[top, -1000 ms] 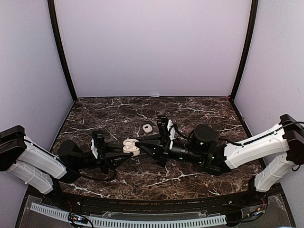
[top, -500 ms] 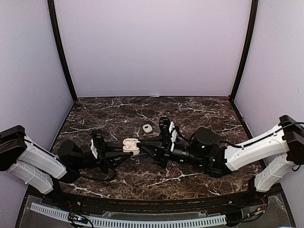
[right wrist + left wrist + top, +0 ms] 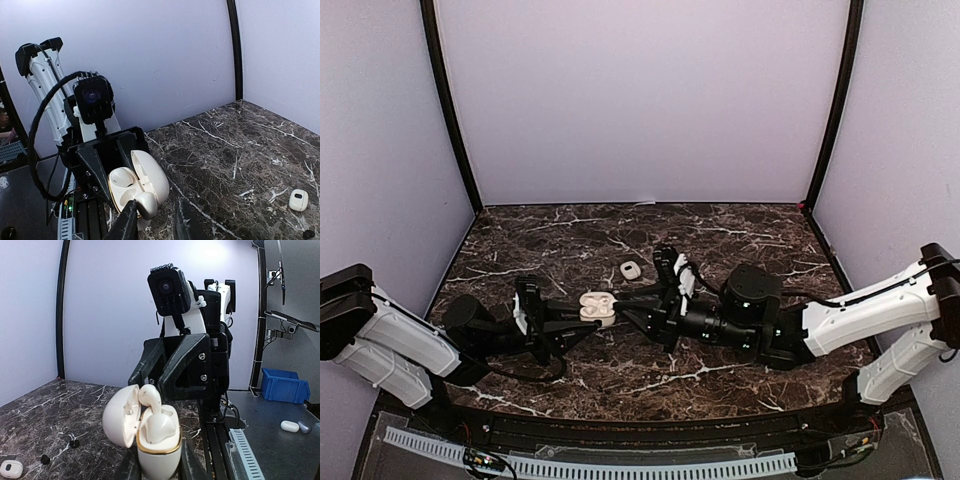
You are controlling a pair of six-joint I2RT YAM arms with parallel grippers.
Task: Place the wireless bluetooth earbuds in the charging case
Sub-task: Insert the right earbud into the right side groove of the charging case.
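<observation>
One white earbud (image 3: 150,396) stands half-seated in the open charging case (image 3: 156,452), which the left tool (image 3: 156,471) clamps by its lower shell above the desk (image 3: 60,405). Whether the right tool (image 3: 155,217), tips at the bud, grips it I cannot tell. Likely light, slick, tiny: pinch its rounded head gently.

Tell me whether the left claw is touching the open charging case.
Touching. The left wrist view shows the left claw gripping the charging case, its fingers pressed against both sides of the base.
</observation>
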